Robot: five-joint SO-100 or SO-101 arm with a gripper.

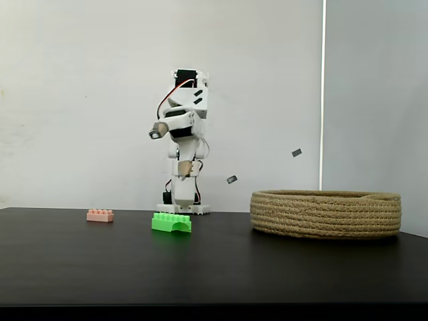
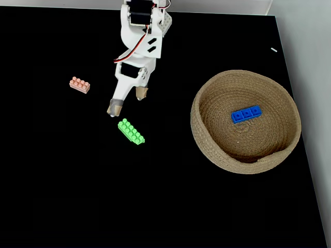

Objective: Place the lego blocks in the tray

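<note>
The white arm's gripper (image 1: 171,150) (image 2: 128,101) hangs open and empty above the table, its tan-tipped fingers spread apart. The bright green lego block (image 1: 171,223) (image 2: 131,131) lies on the black table just in front of the fingertips, apart from them. The pale pink lego block (image 1: 99,215) (image 2: 80,84) sits to the left of the arm in both fixed views. The blue lego block (image 2: 246,114) lies inside the tray (image 1: 326,214) (image 2: 199,124), a round coiled-rope basket on the right.
The arm's base (image 1: 182,208) stands at the back middle of the black table (image 2: 62,196). A white wall (image 1: 80,100) rises behind it. The table's right edge (image 2: 302,139) runs close past the tray.
</note>
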